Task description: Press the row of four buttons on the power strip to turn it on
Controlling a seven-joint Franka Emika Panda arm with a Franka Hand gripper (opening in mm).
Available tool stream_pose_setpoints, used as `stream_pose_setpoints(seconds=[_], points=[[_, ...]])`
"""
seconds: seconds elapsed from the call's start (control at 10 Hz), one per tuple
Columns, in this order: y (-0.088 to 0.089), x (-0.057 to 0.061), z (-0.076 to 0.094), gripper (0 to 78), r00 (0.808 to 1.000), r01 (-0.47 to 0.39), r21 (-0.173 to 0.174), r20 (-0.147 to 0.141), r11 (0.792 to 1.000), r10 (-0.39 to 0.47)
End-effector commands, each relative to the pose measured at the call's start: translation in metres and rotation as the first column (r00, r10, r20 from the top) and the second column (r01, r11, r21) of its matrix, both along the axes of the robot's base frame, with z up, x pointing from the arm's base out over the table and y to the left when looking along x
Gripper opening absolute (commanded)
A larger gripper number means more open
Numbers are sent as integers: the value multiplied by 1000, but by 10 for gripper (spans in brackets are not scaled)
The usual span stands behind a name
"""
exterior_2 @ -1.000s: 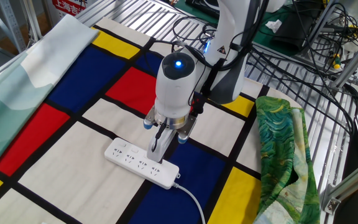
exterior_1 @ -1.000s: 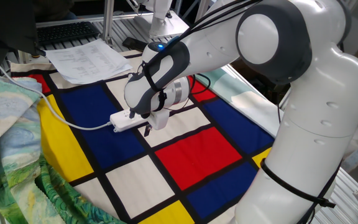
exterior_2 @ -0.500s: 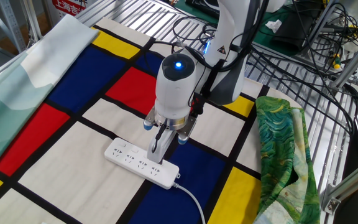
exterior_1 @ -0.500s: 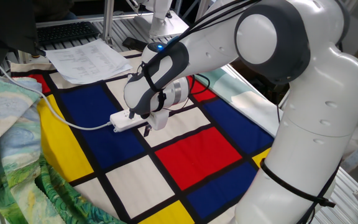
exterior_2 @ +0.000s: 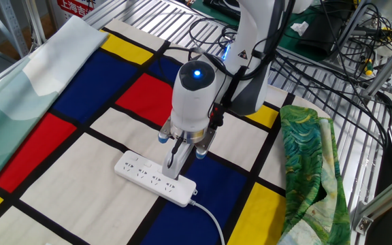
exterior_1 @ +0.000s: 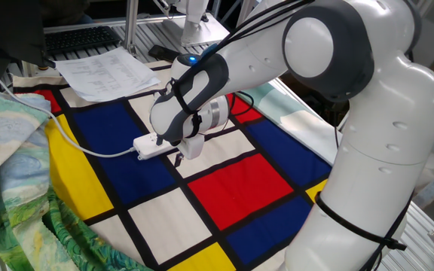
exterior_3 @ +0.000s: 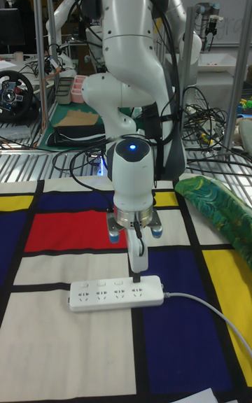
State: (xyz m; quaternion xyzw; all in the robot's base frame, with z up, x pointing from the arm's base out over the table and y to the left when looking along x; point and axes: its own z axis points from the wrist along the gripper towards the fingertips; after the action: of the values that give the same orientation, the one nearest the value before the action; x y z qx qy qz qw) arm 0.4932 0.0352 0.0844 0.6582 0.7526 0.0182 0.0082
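Observation:
The white power strip (exterior_2: 154, 180) lies on the checked cloth, and its white cable (exterior_2: 213, 221) runs off its right end. The row of four buttons (exterior_3: 105, 283) sits along the strip's far edge, behind the sockets. My gripper (exterior_3: 135, 274) points straight down with its fingers spread apart. One fingertip rests at the button row near the cable end of the power strip (exterior_3: 117, 294). In the other fixed view the gripper (exterior_2: 168, 170) covers the right-hand buttons. In one fixed view the arm hides most of the power strip (exterior_1: 149, 147).
A green patterned cloth (exterior_2: 312, 163) lies bunched to the right of the strip. A pale teal cloth (exterior_2: 26, 82) covers the far left. Papers (exterior_1: 104, 71) lie at the table's back. Black cables (exterior_2: 318, 61) hang behind the arm over the metal grid.
The wrist has shifted very slightly; one fingertip stays at the same spot on the strip. The strip and its cable have not moved.

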Motion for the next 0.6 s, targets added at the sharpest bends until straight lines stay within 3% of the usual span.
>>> stream_pose_setpoints(seconds=[0.1, 0.6], points=[[-1, -1, 0, 774, 1000, 4, -1, 0, 1000, -4], [1, -1, -5, 774, 1000, 5, -2, -1, 1000, -5]])
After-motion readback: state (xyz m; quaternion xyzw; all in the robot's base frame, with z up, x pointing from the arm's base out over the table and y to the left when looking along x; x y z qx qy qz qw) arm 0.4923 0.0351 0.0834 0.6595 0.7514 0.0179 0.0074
